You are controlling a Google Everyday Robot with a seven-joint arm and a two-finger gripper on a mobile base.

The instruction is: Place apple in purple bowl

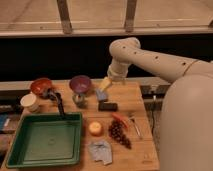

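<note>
The apple (95, 128), small and yellow-orange, rests on the wooden table (142, 150) just right of the green tray. The purple bowl (80, 83) stands at the back of the table, upright and with nothing visible inside. My gripper (103, 89) hangs from the white arm (150, 59) just right of the purple bowl and well above the table. It points down and left, and its fingers are open with nothing between them. The apple lies well in front of the gripper, apart from it.
A green tray (20, 155) fills the front left. An orange-red bowl (40, 86) and a white cup (29, 102) stand at the back left. Grapes (119, 133), a red chili (120, 120), a fork (135, 126), a black block (107, 106) and a crumpled packet (101, 151) surround the apple.
</note>
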